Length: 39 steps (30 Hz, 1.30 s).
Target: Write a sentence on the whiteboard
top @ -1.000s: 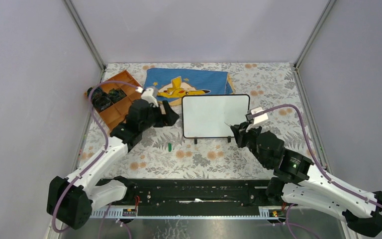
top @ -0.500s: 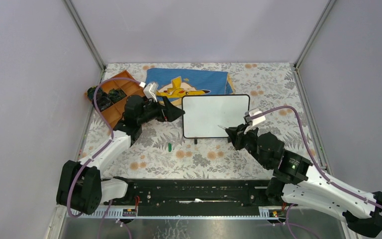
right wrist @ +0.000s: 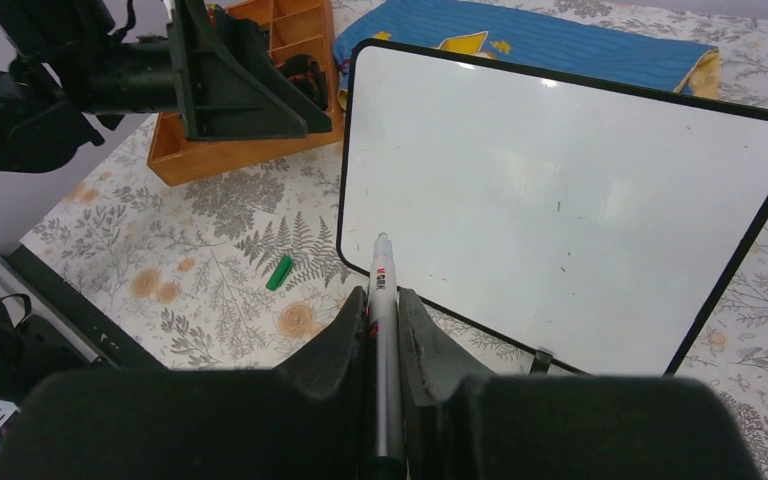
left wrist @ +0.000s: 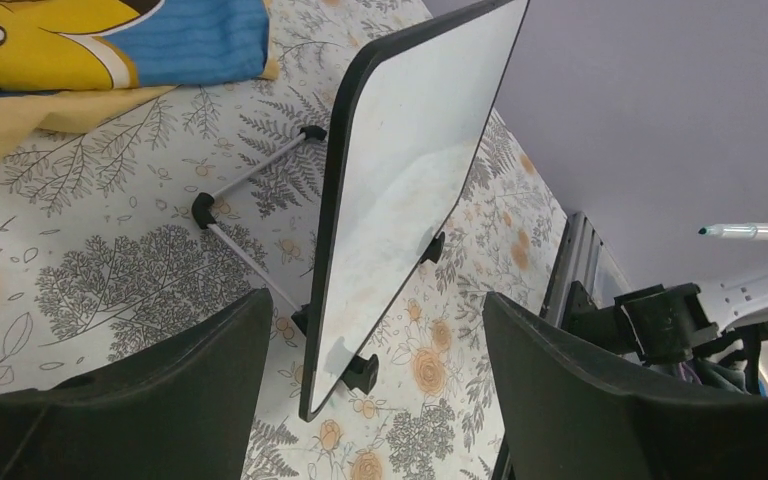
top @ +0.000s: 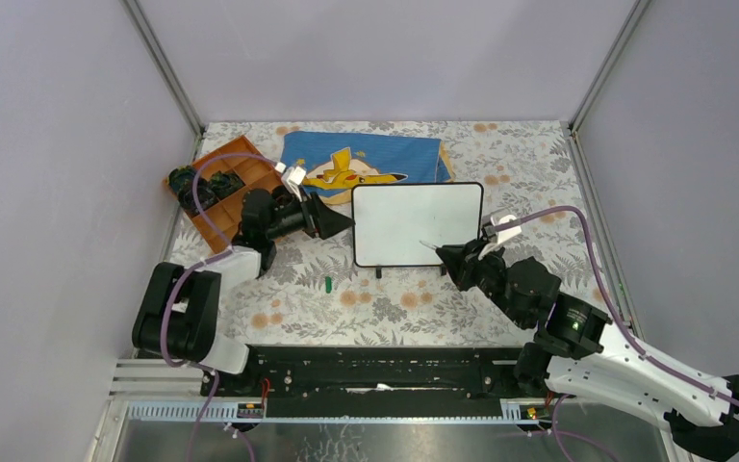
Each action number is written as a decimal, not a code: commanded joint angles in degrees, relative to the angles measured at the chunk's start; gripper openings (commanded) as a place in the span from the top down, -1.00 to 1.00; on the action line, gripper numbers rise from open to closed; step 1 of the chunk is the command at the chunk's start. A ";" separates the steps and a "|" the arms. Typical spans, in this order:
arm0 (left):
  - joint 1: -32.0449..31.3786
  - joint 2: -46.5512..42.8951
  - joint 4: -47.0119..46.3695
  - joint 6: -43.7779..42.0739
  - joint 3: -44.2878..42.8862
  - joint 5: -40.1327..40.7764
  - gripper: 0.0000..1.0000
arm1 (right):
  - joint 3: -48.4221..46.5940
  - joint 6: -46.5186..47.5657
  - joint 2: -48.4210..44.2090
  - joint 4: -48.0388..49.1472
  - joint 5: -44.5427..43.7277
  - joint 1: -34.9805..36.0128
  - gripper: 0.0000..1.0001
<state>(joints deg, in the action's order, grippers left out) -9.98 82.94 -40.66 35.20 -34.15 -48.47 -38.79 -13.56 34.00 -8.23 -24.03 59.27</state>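
Observation:
The whiteboard point(top: 417, 224) stands tilted on its little black feet, with a thin black frame. Its surface point(right wrist: 560, 210) is blank and no sentence is in view. My left gripper point(top: 344, 223) is open at the board's left edge point(left wrist: 322, 260), which shows ahead between the two wide jaws point(left wrist: 375, 300). I cannot tell whether they touch it. My right gripper point(top: 454, 260) is shut on a silver marker point(right wrist: 381, 290). The marker's tip is in front of the board's lower middle, just short of the surface. The same marker point(left wrist: 750, 231) shows a green tip in the left wrist view.
A green cap point(top: 328, 284) lies on the floral cloth in front of the board. An orange compartment tray point(top: 221, 188) sits at the back left, behind my left arm. The blue Pikachu cloth point(top: 366, 164) lies behind the board. Grey walls enclose three sides.
My left gripper has moved slightly right at the board's left edge, and that arm's elbow has swung inward. My right gripper has carried the marker slightly left, toward the board.

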 commanded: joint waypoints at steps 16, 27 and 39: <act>0.05 18.45 -34.99 11.11 1.39 -9.18 -0.31 | -3.84 -0.58 4.53 6.10 3.21 0.03 1.00; -0.84 22.30 -39.19 11.81 2.16 -9.65 -0.09 | -4.44 -1.15 10.83 13.10 6.21 0.05 1.00; -2.56 24.77 -37.39 8.92 1.99 -8.48 0.16 | -5.65 -2.35 16.80 17.94 5.78 0.06 1.00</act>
<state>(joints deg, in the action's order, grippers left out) -11.81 106.04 -74.85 46.09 -32.58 -56.95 -41.34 -15.16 49.89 4.54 -18.74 59.27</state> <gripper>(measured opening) 0.437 0.161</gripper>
